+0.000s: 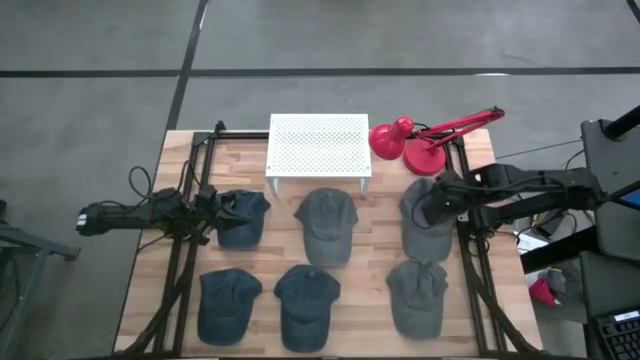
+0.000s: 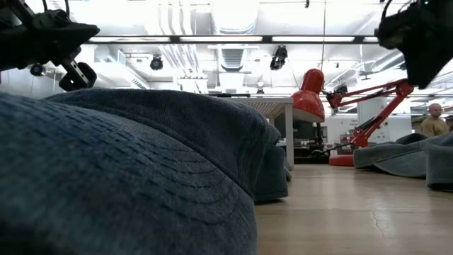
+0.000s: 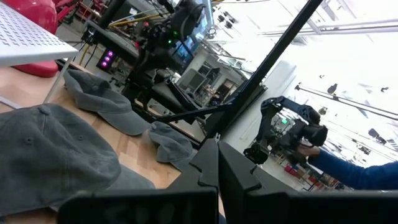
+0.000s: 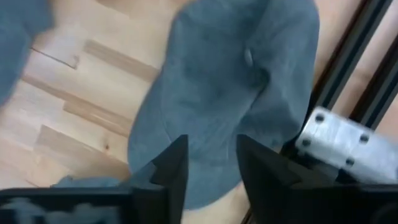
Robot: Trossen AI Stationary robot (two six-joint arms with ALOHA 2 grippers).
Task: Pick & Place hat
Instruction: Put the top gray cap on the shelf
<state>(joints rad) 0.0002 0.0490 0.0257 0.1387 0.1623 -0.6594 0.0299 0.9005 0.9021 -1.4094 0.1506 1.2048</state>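
You've got the R gripper (image 4: 211,163) w/ fingers apart, holding nothing, over the grey hat (image 1: 425,215) at the table's (image 1: 380,262) back right, near the red lamp (image 1: 420,140), while the L gripper (image 1: 205,212) sits clenched by the blue hat (image 1: 243,217), back left.

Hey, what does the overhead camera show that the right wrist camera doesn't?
Only the high view shows the whole layout: six caps in two rows on the wooden table, the white perforated stand, the red desk lamp, and the left gripper by the dark blue cap at back left. Only the right wrist view shows the right gripper with its fingers parted and empty, plus a silver bracket. Both show the grey cap at back right.
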